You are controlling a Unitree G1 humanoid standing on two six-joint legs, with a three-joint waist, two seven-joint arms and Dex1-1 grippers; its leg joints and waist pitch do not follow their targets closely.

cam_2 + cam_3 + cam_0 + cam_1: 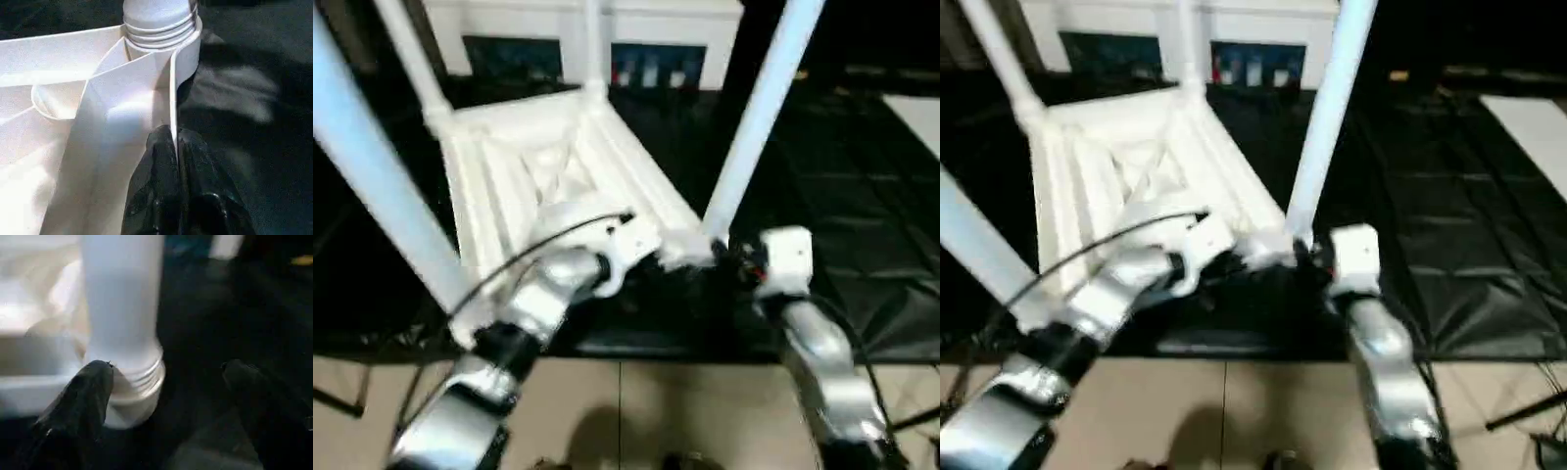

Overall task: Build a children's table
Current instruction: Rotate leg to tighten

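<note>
The white children's table (pixel 558 176) lies upside down on black sheeting (pixel 842 196), ribbed underside up, legs standing in the corner sockets. The left end effector (pixel 175 147) pinches its near rim; the right end effector (pixel 164 377) gapes beside the near-right leg (pixel 754 117).

Head downward; wrists close on tabletop (pixel 117 122)

A black sheet (pixel 862 196) covers the work table across the middle and right of the frame. At the top centre stands a white cabinet (pixel 656 20) with dark glass doors (pixel 656 64). Beige floor tiles (pixel 685 411) fill the bottom edge.
</note>
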